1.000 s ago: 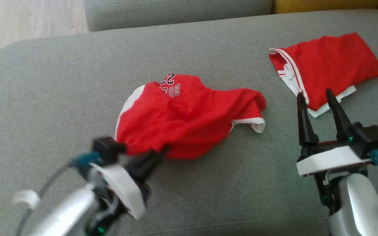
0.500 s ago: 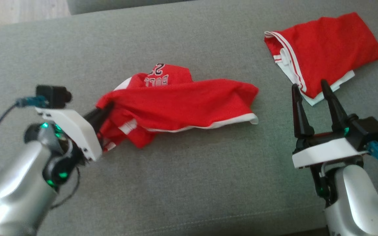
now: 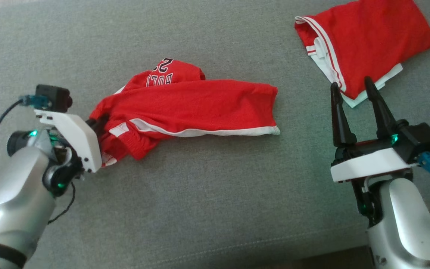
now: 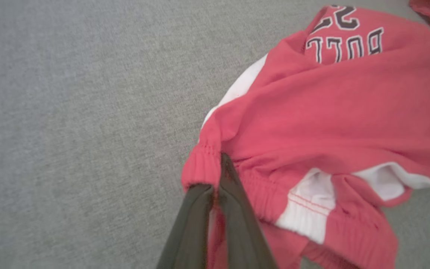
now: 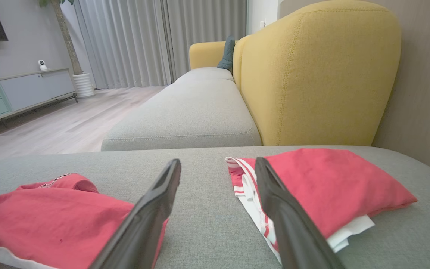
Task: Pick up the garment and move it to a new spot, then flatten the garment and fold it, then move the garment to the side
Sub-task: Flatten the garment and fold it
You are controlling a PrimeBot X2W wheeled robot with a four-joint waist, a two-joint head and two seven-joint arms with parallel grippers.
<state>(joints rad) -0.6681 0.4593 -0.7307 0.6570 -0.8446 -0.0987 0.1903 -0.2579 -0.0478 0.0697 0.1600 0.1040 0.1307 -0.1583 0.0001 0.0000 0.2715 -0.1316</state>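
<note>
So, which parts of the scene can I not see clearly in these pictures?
Left gripper: left wrist view, one fingertip buried under the crumpled garment.
Its print: left wrist view, number partly hidden by the garment's fold.
Folded garment: head view, far end cut off by the top edge.

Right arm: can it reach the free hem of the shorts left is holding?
Probably yes. The right gripper is open, and bare cushion lies between it and the white-trimmed hem of the shorts. The folded red garment lies past it, off that path. The left gripper pinches the waistband end.
</note>
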